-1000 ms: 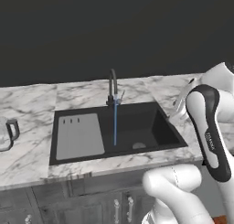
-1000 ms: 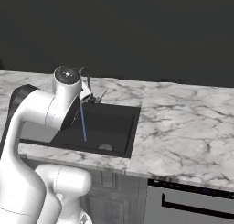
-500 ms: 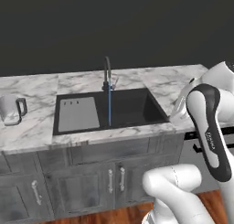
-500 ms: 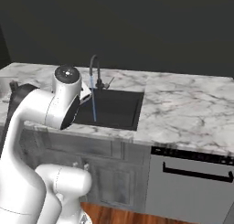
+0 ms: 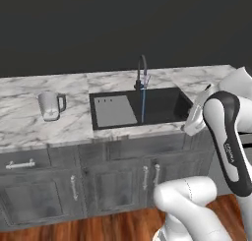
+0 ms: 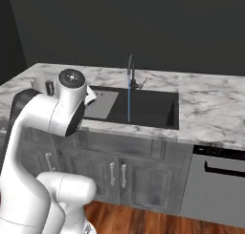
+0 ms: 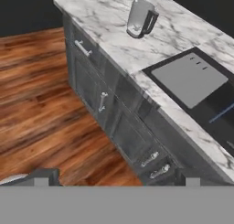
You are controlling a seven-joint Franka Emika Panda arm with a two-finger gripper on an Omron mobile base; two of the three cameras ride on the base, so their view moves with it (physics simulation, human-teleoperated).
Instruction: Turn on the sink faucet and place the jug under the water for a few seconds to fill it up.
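The jug (image 5: 50,105) stands upright on the white marble counter, left of the sink (image 5: 167,107), its dark handle facing the basin. In the hand view the jug (image 7: 140,18) is far off at the top, with the grey drainboard (image 7: 189,77) to its right. The sink faucet (image 5: 141,73) is running: the water (image 5: 143,105) drops as a thin blue line into the black basin. My gripper (image 7: 115,178) is open with nothing between its fingers, held back from the counter front and well away from the jug. The arm partly hides the jug (image 6: 48,87) in the right base view.
Grey cabinet doors and drawers with metal handles (image 5: 74,186) run below the counter (image 5: 24,127). A wooden floor (image 7: 41,104) lies in front. A dishwasher front (image 6: 217,180) sits right of the sink cabinet.
The whole picture has shifted: the base has backed away from the counter and moved left, bringing the cabinets, floor and jug into view. The water keeps running.
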